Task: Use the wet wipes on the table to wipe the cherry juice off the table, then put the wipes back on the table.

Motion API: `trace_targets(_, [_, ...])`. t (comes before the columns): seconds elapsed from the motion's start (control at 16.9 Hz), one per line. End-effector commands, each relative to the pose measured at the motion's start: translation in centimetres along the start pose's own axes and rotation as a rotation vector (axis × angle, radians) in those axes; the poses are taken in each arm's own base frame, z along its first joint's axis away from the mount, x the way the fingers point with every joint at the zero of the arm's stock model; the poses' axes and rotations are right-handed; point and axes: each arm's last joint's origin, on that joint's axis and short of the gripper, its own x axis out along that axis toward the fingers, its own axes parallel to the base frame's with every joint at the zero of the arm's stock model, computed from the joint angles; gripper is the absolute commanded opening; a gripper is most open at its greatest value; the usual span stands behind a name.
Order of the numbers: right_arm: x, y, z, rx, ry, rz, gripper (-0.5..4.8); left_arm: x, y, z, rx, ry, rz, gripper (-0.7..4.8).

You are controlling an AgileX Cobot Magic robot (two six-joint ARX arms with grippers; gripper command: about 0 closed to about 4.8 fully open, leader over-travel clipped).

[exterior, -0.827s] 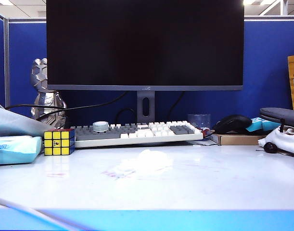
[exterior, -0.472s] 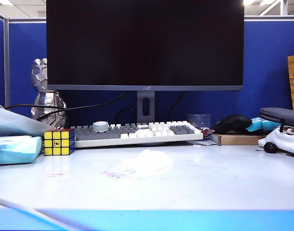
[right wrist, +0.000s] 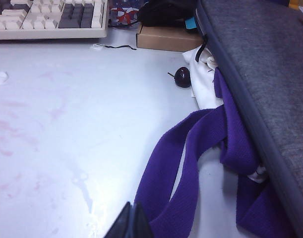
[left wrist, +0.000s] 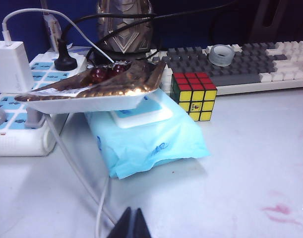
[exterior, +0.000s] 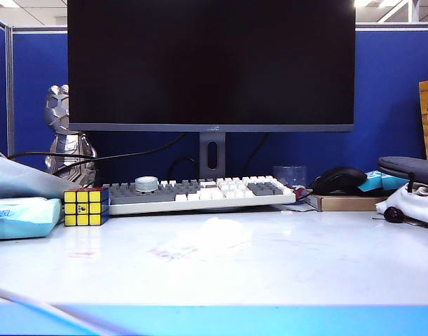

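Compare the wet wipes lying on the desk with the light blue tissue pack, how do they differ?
The wet wipes are a white, loose, crumpled lump; the tissue pack is light blue and a smooth, puffy packet. The wipes sit mid-table in front of the keyboard; the pack sits at the left edge beside the colour cube. The wipes lie bare; the pack carries a plate. Both rest on the table, untouched by either hand.

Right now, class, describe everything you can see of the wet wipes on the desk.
The wet wipes are a small white crumpled lump of thin, soft-looking cloth, faintly pink at the flatter left edge. They lie loose on the glossy white table, in front of the keyboard and below the monitor stand, apart from both. Faint cherry juice marks the surface to their left. Nothing holds them; neither hand shows in the exterior view.
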Motion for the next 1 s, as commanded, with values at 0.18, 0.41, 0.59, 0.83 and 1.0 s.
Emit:
trace_targets(0.18, [0.0, 0.2, 0.1, 0.32, -0.005, 0.07, 0.04, 0.0, 0.0, -0.1, 0.008, 0.007, -0.008, 0.05])
trace_targets(0.41, [-0.1, 0.7, 0.6, 0.629, 0.013, 0.27, 0.18, 0.0, 0.0, -0.1, 0.008, 0.007, -0.008, 0.05])
trace_targets(0.59, [-0.1, 0.8, 0.7, 0.692, 0.022, 0.297, 0.08, 0.0, 0.0, -0.1, 0.008, 0.007, -0.008, 0.05])
trace_targets(0.83, [-1.0, 0.7, 3.3, 0.62, -0.05, 0.321, -0.05, 0.0, 0.0, -0.1, 0.008, 0.007, -0.008, 0.05])
trace_targets(1.0, [-2.4, 0.5, 10.1, 0.44, -0.115, 0.341, -0.05, 0.0, 0.0, -0.1, 0.008, 0.007, -0.008, 0.05])
